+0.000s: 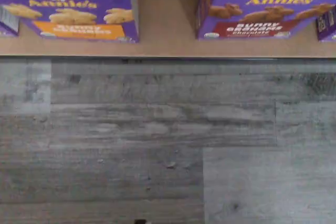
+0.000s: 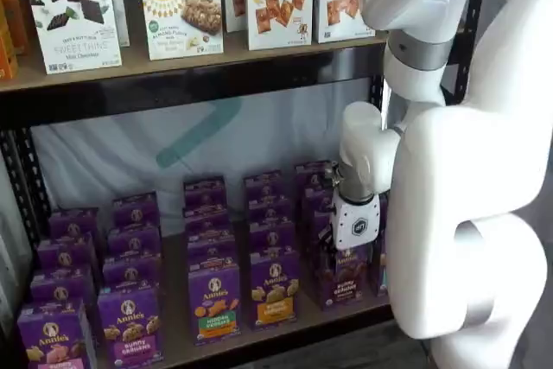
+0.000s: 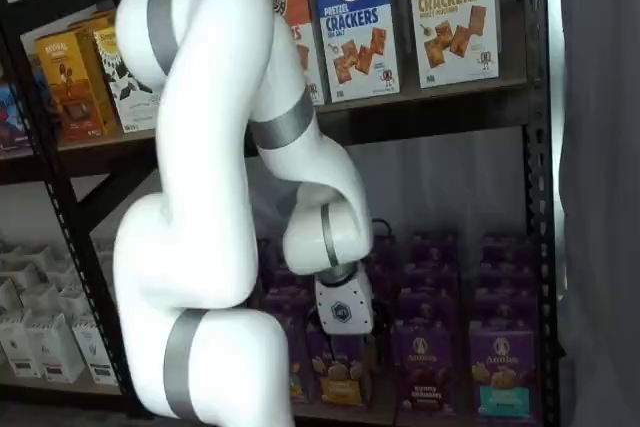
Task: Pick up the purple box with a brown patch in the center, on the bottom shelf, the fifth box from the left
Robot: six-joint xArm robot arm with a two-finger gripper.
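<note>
- Two purple cartons face my wrist camera on the bottom shelf: the purple box with its dark brown band, and beside it, across a bare gap of board, the orange-band carton.
- Both shelf views show my gripper low in front of the purple rows; its fingers are hidden against the boxes, so I read them as spread fully wide from how they are set, and nothing is held.
- In a shelf view the purple box stands at the front of its row, just under my white wrist body.
- Risk, as I judge it: the target sits off to one side of my wrist camera, so a straight reach could enter the gap or clip the box's edge.
- Neighbours stand close; wide fingers could nudge one or tip the upright carton backward.
</note>
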